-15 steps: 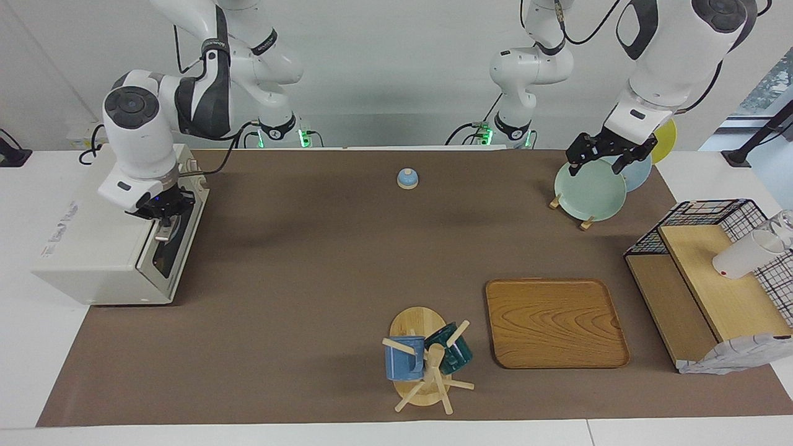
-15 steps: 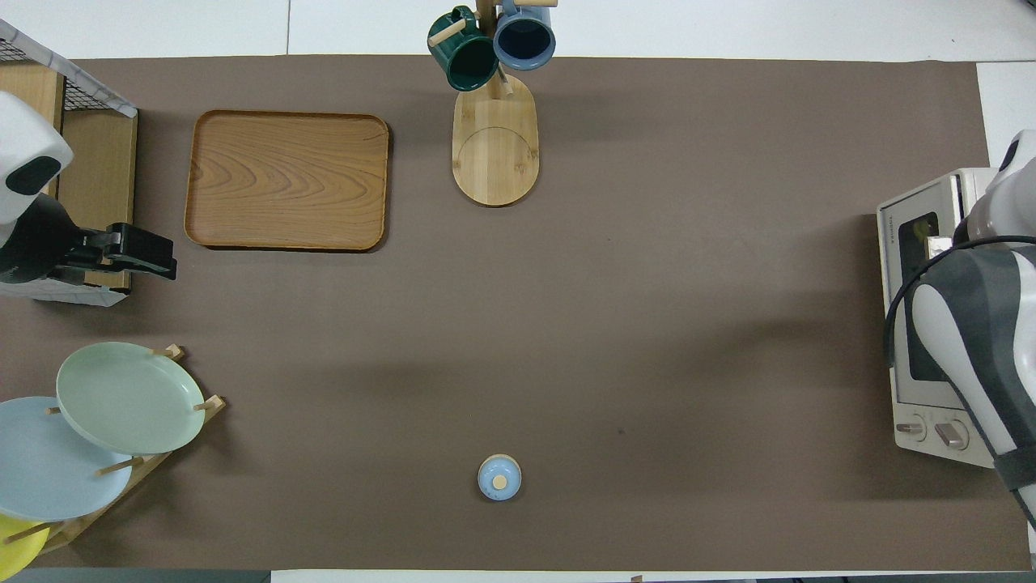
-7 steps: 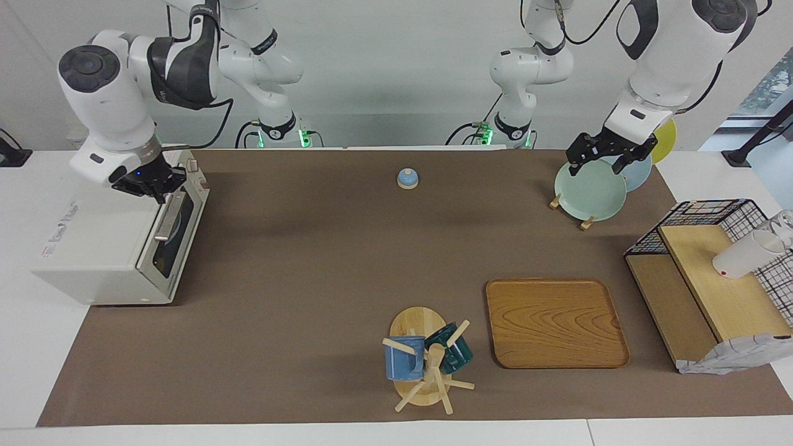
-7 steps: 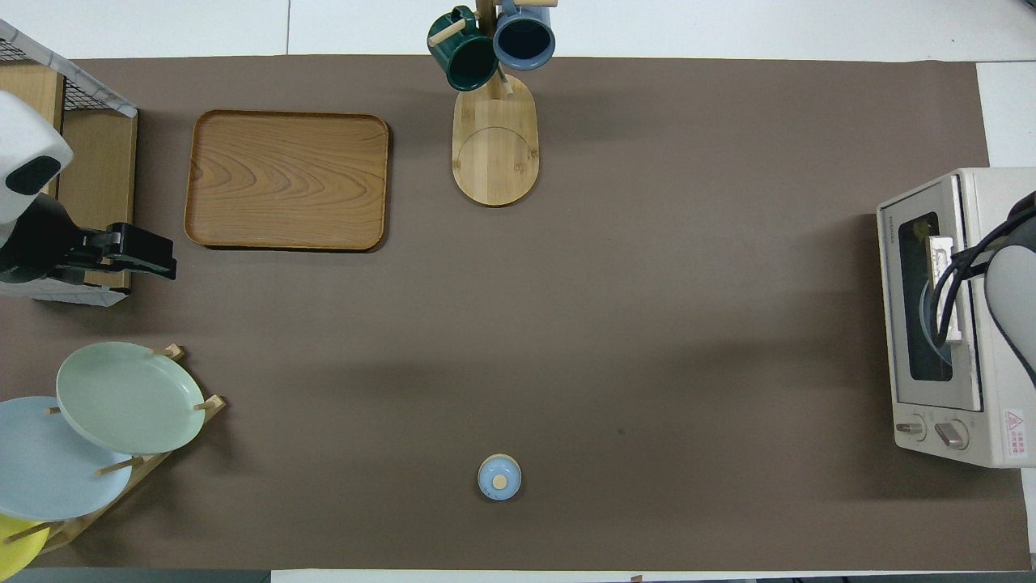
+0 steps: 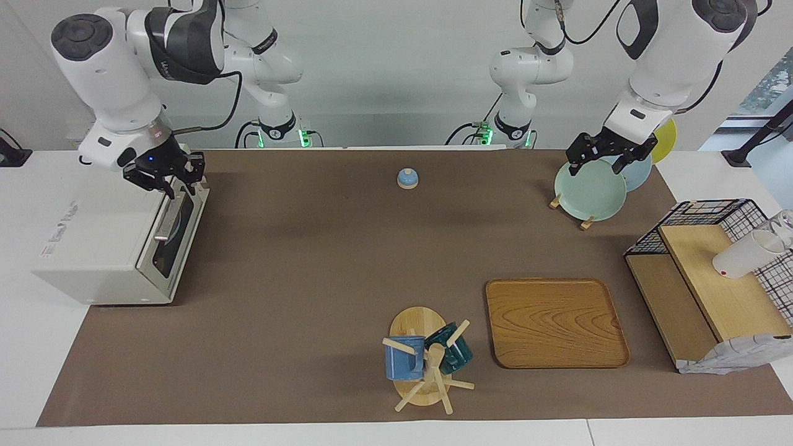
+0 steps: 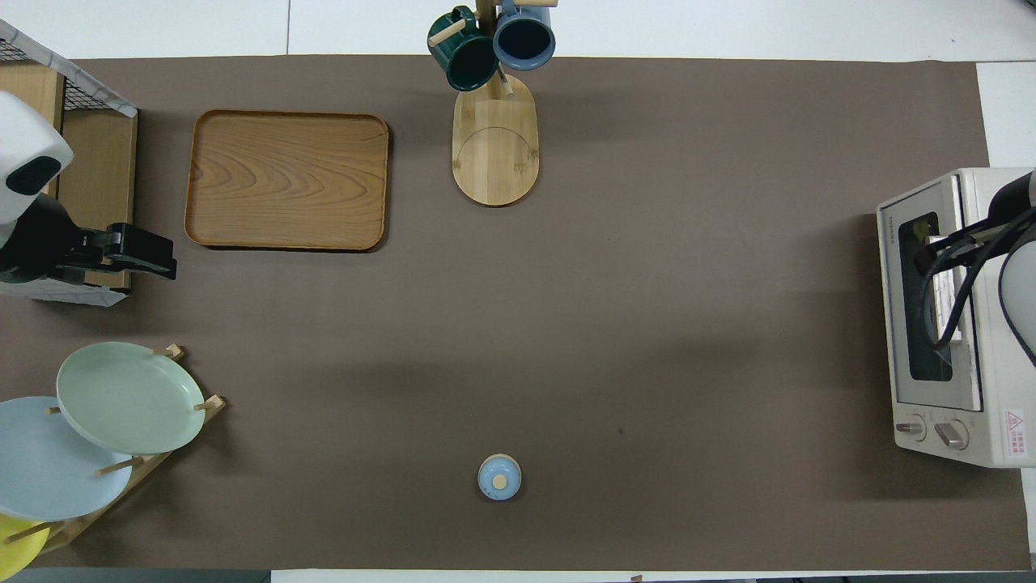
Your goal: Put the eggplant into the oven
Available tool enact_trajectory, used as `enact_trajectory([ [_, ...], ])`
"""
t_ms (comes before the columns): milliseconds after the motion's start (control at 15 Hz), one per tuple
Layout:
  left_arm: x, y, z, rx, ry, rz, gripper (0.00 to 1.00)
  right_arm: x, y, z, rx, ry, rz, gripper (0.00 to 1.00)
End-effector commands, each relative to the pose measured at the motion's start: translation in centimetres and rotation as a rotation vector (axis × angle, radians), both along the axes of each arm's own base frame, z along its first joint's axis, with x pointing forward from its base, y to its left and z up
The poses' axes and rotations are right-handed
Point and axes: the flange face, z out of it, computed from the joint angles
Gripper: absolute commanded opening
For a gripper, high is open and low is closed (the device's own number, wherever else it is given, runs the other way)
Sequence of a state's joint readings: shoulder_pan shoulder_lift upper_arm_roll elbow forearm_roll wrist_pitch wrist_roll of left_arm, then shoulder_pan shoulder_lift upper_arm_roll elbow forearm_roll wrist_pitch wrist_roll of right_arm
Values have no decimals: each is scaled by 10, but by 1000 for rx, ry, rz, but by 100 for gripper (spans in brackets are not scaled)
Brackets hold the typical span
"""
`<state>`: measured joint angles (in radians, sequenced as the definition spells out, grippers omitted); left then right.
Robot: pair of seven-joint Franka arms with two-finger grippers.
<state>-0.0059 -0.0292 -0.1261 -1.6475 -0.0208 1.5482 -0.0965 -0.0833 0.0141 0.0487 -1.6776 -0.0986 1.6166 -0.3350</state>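
The white oven stands at the right arm's end of the table, its dark glass door shut; it also shows in the overhead view. The eggplant is hidden, apart from a small greenish bit behind the glass above a blue plate inside. My right gripper hangs open and empty just above the oven's top front edge, at the end nearer to the robots. My left gripper hangs open and empty between the plate rack and the tray and waits.
A plate rack holds a green plate, a blue one and a yellow one. A wooden tray, a mug tree, a small blue lidded pot and a wire-and-wood shelf with a white cup stand on the brown mat.
My right gripper has lifted off the oven door's handle and moved up and toward the robots, and now hangs above the oven's top edge. The left arm has not moved.
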Motion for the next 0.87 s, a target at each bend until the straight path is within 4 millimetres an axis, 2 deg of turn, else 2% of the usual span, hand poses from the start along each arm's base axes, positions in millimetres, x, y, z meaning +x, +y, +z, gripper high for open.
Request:
enact_trajectory([
  [0, -7, 4, 3, -7, -3, 9, 100, -6, -1, 9, 35, -2, -8, 100],
  [334, -7, 4, 3, -7, -3, 9, 100, -17, 2, 24, 38, -5, -4, 100],
  [802, -7, 4, 3, -7, -3, 9, 100, -21, 7, 22, 58, 11, -14, 100],
])
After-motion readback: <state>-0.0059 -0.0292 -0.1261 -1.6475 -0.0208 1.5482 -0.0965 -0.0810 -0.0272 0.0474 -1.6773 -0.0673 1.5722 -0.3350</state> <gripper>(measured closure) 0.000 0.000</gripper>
